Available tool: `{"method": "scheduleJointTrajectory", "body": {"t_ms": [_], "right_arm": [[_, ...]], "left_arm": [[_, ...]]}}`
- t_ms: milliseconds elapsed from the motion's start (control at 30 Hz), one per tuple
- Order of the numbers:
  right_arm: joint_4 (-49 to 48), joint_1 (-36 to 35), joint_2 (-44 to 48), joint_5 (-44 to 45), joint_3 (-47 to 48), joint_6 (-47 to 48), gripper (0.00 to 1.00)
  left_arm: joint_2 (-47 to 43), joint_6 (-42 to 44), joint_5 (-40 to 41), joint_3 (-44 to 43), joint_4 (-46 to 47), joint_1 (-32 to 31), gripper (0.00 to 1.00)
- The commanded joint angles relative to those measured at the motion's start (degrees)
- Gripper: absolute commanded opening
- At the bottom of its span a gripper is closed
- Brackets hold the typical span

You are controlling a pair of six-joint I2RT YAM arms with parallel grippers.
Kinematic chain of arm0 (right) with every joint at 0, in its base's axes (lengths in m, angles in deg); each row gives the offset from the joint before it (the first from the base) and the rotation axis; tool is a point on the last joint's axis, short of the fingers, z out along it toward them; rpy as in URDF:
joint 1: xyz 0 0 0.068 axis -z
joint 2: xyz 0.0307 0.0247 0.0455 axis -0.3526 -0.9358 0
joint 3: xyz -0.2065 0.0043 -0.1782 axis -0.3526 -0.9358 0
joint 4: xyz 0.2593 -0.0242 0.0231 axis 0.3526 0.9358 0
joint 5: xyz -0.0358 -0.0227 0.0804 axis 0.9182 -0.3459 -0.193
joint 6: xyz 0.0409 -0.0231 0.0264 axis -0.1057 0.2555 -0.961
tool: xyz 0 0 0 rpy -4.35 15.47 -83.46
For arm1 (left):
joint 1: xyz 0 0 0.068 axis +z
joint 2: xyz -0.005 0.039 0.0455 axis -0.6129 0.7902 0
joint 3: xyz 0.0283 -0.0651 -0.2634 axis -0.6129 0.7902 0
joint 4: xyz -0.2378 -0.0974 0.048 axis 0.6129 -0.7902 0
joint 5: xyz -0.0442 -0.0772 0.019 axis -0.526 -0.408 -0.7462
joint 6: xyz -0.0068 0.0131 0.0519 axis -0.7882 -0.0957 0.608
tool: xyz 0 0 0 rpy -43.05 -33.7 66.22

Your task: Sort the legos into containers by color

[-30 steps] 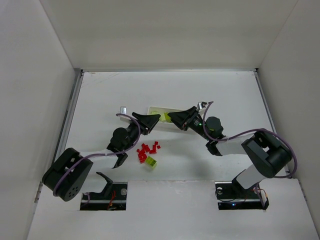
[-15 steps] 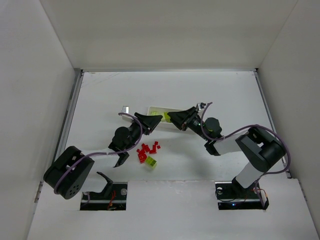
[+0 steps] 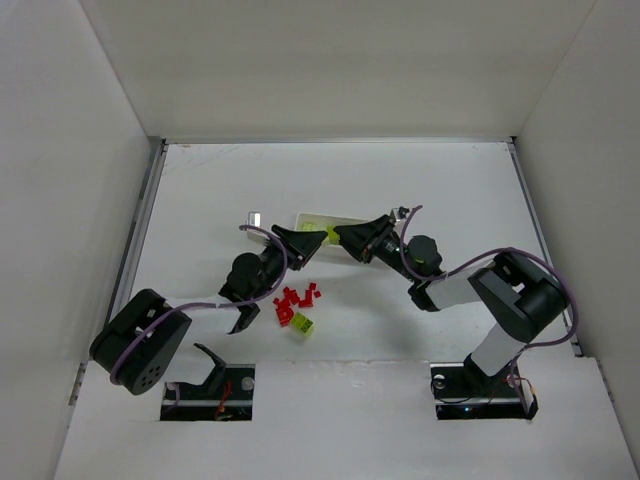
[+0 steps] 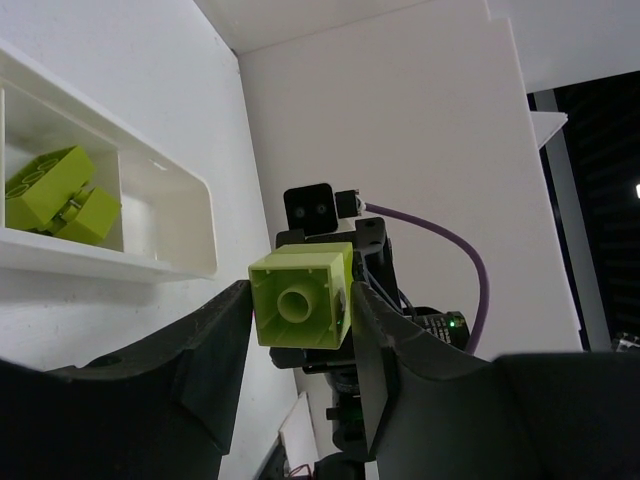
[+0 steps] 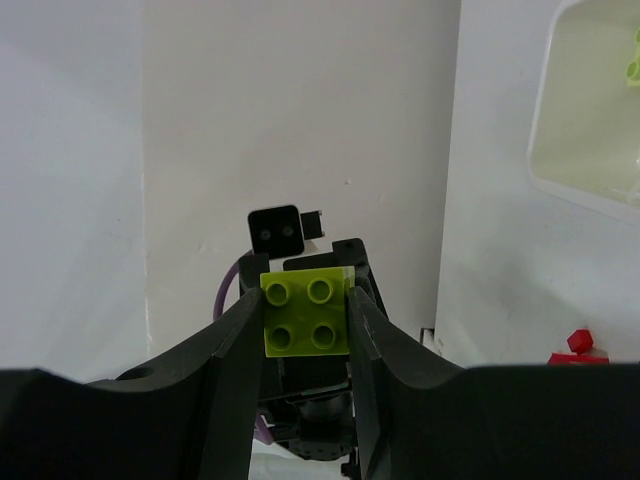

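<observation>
Lime-green lego [image 4: 300, 298] clenched by right hand, left hand closing on it, near white tray [image 4: 188, 205].

A square lime-green lego [image 4: 300, 297] with four studs is off the table, pinched by the right gripper while the left gripper closes on it. It is just beside the white tray [image 4: 172, 200] near the table's middle. Two stored green legos [image 4: 55, 195] lie tilted and touching in one tray compartment. A cluster of red legos [image 3: 296, 299] and a loose green lego [image 3: 302, 324] lie on the table toward its near edge.
</observation>
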Motion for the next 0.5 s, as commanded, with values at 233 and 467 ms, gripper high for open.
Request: {"method": "scheduleJointTrajectory", "body": {"t_ms": [233,467], "right_arm": [[-8.71,0.20,1.16,-2.32,0.13,0.46,0.27],[-9.59,-0.24,-1.22,-2.15,0.84,-0.07,0.27]], "left_arm": [[-0.14,1.56,-0.87,-2.97,5.14,-0.75,0.40],[0.05,1.47,-1.22,-4.29,5.23,-1.45,0.25]]}}
